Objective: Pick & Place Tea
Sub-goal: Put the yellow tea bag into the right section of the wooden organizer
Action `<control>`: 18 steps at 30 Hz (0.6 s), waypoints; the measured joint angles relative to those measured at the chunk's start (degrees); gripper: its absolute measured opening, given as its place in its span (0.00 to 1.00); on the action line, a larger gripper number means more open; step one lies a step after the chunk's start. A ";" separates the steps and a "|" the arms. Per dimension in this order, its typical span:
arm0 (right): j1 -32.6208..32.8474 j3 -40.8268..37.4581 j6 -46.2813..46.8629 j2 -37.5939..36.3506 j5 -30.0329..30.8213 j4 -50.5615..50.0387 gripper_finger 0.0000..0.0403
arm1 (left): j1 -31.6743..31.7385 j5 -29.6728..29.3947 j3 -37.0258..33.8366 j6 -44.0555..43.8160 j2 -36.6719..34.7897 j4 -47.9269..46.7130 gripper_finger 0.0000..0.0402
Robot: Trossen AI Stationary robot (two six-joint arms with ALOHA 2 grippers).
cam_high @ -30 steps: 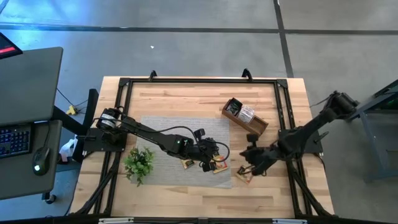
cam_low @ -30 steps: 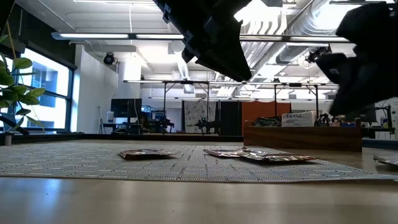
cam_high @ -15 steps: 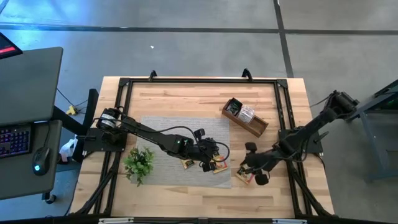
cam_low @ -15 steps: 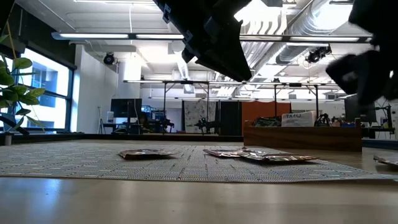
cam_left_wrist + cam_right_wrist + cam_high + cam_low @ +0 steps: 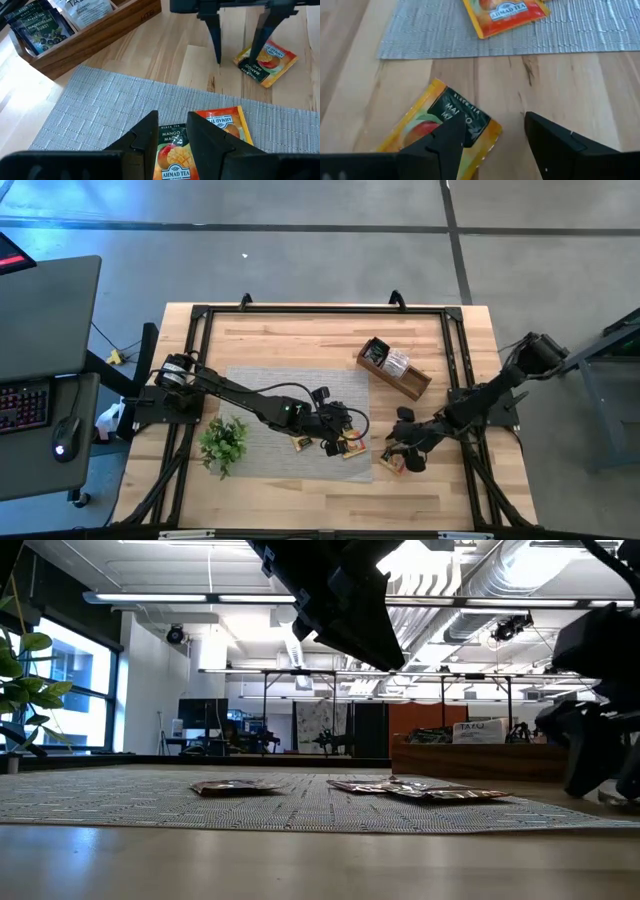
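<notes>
Orange-and-black tea sachets lie flat on the grey mat (image 5: 270, 395); one (image 5: 172, 156) shows between my left fingers and another (image 5: 225, 122) lies beside it. A further sachet (image 5: 437, 125) lies on the bare wood just off the mat's right edge. My left gripper (image 5: 172, 122) hangs above the mat, fingers a little apart with nothing between them. My right gripper (image 5: 235, 56) is open, slanting down over the sachet on the wood (image 5: 270, 62). One of its fingers stands at that sachet's edge, the other over bare wood. My right gripper has one fingertip (image 5: 251, 55) at the near edge of the sachet on the wood, coming from above. I cannot tell whether it touches the sachet, which lies flat.
A wooden box (image 5: 393, 368) with tea packets stands at the back right, beyond the mat. A green plant sprig (image 5: 222, 442) sits on the mat's near left corner. A black frame (image 5: 455, 380) rims the table.
My right gripper has come down toward the sachet on the wood, has rolled about its own line and has opened. My left arm and the sachets have kept still.
</notes>
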 joint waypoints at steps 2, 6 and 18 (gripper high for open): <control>0.01 -0.16 -0.06 1.73 0.25 0.75 0.51 | 0.01 -0.01 0.00 0.00 0.00 0.00 0.26; 0.95 0.00 -5.46 4.17 0.17 1.80 0.49 | 0.00 0.00 0.00 0.00 0.00 -0.02 0.26; 1.01 -0.10 -10.53 4.48 -0.15 1.16 0.14 | 0.00 0.00 0.00 0.00 0.00 -0.17 0.26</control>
